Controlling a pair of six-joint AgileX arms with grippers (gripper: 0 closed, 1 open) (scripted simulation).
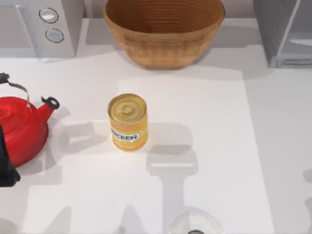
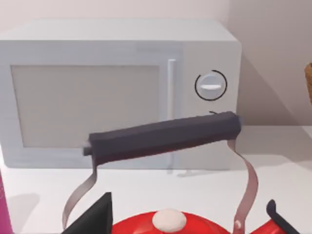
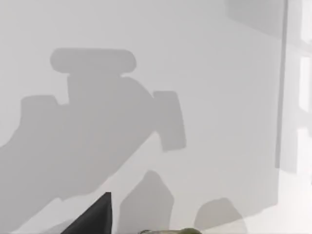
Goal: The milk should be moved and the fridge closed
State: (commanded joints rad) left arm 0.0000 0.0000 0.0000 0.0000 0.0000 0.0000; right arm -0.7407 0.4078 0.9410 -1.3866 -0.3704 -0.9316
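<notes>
One yellow can (image 1: 127, 122), one red kettle (image 1: 19, 127), one basket (image 1: 163, 30)

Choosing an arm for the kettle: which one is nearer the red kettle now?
Left. The left arm sits at the table's left edge right against the red kettle, its wrist view looking down on the handle. The right arm's wrist view faces bare table with shadows, away from it.

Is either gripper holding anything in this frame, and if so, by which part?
No. The left wrist view looks over the red kettle and its dark handle, but no grasp is visible.
</notes>
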